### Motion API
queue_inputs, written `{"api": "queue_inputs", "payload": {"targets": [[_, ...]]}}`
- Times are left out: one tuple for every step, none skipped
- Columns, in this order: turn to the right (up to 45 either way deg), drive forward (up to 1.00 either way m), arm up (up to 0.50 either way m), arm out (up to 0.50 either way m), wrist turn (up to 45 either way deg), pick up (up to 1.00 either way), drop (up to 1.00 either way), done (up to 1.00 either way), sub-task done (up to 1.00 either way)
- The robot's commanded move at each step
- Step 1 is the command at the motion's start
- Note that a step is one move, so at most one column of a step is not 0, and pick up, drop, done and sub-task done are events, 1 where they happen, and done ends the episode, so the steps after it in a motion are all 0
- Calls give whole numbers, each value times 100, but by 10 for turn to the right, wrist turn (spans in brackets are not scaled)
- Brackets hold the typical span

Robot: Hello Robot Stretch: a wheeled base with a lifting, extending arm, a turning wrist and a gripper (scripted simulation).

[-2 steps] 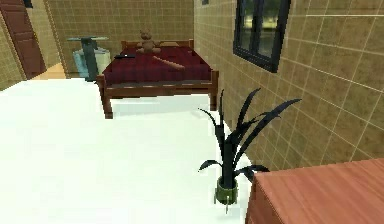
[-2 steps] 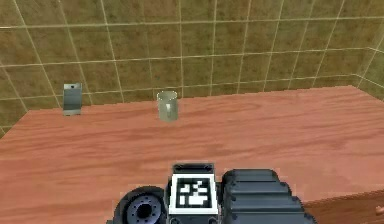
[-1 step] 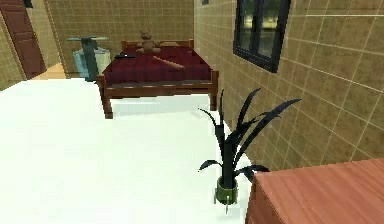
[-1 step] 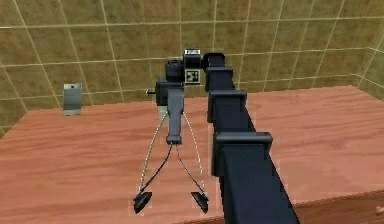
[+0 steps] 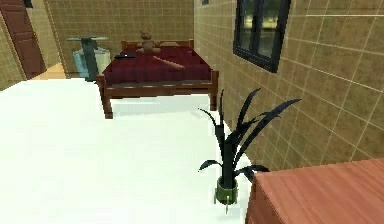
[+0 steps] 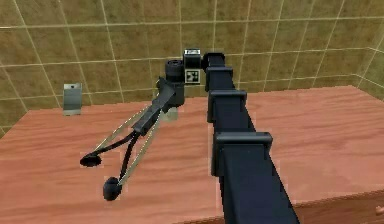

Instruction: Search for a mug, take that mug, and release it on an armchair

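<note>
Walls of tan tile (image 5: 330, 80) and a pale white floor (image 5: 80, 150) frame what I see in the forward view. The biggest piece is a dark wooden bed with a deep red cover (image 5: 160, 75), standing against the far wall. At that view's bottom right I catch the corner of a reddish-brown wooden desk (image 5: 320, 195). In the arm side view its top spreads wide and runs back to the tiled wall.

Over that desk reaches the dark square arm (image 6: 240, 150), rising from the bottom edge just right of the middle. A dark-framed window (image 5: 262, 30) sits in the wall on the forward view's right, and a reddish-brown door (image 5: 25, 40) stands at the far left. A potted plant with long dark green leaves (image 5: 235, 140) stands on the floor just beside the desk corner. A small glass-topped side table (image 5: 90, 55) stands to the left of the bed.

At the arm's far end are two small white marker squares (image 6: 193, 62), and left of them the hand (image 6: 101, 172), its two thin fingers slanting down and left over the desk. Only bare desk top lies behind the fingertips, so I read it as holding nothing; its grip setting I cannot tell.

A brown teddy bear (image 5: 147, 42) sits at the head of the bed, with a thin brown stick-like thing (image 5: 172, 63) lying beside it on the cover.

A small grey upright object (image 6: 72, 98) stands on the desk by the wall, well left of the hand. It may be the mug, though I cannot tell.
</note>
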Motion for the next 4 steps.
{"api": "queue_inputs", "payload": {"targets": [[0, 0, 0, 0, 450, 0, 0, 0, 0], [0, 0, 0, 0, 450, 0, 0, 0, 0], [0, 0, 0, 0, 270, 0, 0, 0, 0], [0, 0, -4, 0, 0, 0, 0, 0, 0]]}}
